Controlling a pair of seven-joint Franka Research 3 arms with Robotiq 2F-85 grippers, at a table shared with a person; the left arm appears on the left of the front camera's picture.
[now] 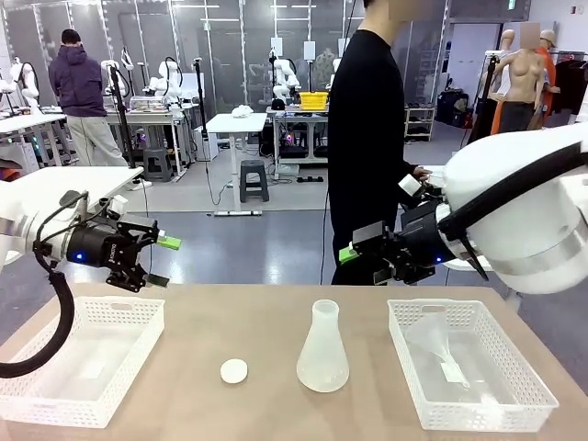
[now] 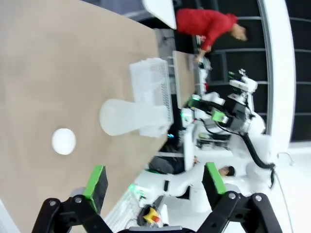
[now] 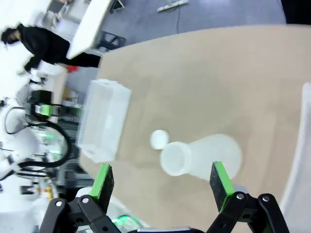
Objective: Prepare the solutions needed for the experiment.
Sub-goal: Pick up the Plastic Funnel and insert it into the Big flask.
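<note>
- Left gripper (image 1: 163, 262) and right gripper (image 1: 360, 265) are hovering above the table, jaws apart, gripping nothing.
- Flask (image 1: 322, 354) is standing upright, uncapped, mid-table; the solutions inside are too faint to make out.
- Judgement: right gripper is sitting closer; take the neck level, avoiding the cap (image 1: 233, 370) nearby.

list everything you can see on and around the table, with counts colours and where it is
flask: one, frosted white, upright at table centre, contents too faint to tell
cap: one, white, round, on the table left of the flask, apart from it
left basket: one, white mesh, table's left end
right basket: one, white mesh, table's right end
funnel-shaped piece: one, clear, lying in the right basket
table: one, tan
person: one, in black, standing at the far side
left gripper: black, green pads, open, in the air at the left
right gripper: black, green pads, open, in the air at the right
</note>
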